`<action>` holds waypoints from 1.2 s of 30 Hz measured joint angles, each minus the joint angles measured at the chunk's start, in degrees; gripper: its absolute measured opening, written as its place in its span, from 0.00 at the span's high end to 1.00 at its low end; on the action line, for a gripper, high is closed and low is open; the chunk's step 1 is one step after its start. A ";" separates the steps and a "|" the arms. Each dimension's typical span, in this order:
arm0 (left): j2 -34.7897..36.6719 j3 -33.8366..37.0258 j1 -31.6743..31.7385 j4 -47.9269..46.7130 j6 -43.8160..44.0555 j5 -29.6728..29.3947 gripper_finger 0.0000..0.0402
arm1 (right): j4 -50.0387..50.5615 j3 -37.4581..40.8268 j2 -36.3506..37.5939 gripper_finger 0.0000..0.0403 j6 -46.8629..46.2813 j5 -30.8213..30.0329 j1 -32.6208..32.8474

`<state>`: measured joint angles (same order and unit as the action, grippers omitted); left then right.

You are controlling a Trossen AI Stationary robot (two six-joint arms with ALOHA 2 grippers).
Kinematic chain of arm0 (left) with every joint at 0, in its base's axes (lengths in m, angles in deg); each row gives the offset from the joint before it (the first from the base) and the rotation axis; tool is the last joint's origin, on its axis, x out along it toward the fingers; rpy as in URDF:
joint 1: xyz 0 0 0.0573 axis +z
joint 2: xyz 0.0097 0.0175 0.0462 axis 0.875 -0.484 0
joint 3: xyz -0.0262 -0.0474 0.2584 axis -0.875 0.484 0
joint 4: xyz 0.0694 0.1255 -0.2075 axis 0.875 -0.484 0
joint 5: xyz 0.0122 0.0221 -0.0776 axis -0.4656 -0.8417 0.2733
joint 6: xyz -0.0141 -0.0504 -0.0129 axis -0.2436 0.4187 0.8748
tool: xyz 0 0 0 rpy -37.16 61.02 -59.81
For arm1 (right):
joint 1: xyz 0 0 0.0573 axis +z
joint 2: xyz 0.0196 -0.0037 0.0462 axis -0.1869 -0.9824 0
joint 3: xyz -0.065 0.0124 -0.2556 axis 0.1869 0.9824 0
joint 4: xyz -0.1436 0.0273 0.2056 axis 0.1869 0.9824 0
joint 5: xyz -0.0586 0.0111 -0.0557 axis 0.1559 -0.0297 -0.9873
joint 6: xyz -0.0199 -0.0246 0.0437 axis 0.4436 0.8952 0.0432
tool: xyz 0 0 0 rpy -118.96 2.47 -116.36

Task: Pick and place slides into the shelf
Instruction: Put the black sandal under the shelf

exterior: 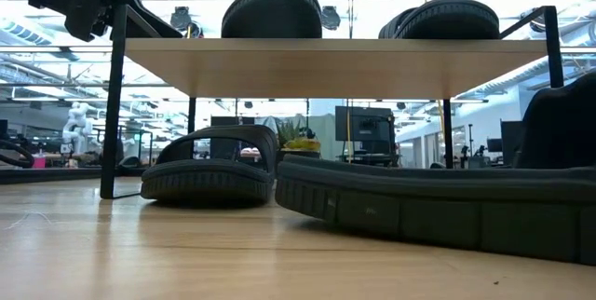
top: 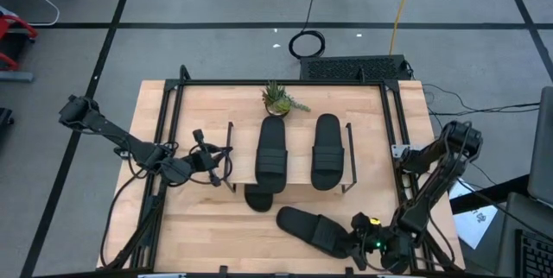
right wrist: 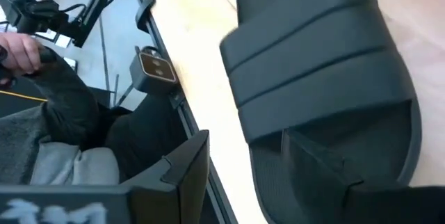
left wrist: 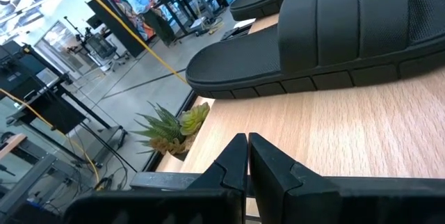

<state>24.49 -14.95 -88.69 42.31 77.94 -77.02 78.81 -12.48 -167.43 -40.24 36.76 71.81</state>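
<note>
Two black slides lie side by side on the shelf's light wood top board. A third slide rests on the table under the board, its near end sticking out. The fourth slide lies flat on the table near the near edge. My right gripper is open at that slide's right-hand end, close to the strap. My left gripper is shut and hovers at the shelf's left end, touching nothing. My right gripper stands astride the side rim of the fourth slide's right-hand end. One finger lies over the footbed and the other is outside the rim. I cannot tell whether either finger touches the slide. The slide's sole lies on the table.
A small potted plant stands at the shelf's far edge. The table's black frame rails run along both sides. In the right wrist view a person's hand and grey sleeve show beyond the near table edge. Bare wood lies near left.
</note>
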 joint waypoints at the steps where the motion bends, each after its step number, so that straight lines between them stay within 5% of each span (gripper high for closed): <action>1: 0.00 0.00 0.00 -0.01 0.00 0.00 0.94 | -0.29 0.00 -0.23 0.56 -0.13 0.00 0.18; 15: -0.02 0.00 0.00 -0.10 0.48 0.00 0.94 | -0.50 1.79 -0.29 0.36 -10.18 -0.22 0.19; 20: -0.02 0.00 0.02 -0.12 0.57 0.00 0.94 | -0.24 1.90 -0.26 0.36 -10.39 -1.34 -1.26; 30: -0.04 0.00 0.02 -0.22 0.57 0.02 0.94 | -0.02 1.93 -2.67 0.37 -13.19 7.49 -5.14; 36: -0.04 0.00 0.04 -0.25 0.56 1.20 0.94 | -2.31 1.95 -4.60 0.38 -13.05 2.35 -5.22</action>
<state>24.44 -14.95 -88.65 42.06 78.51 -75.82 76.50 -10.53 -172.03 -53.29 39.11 66.60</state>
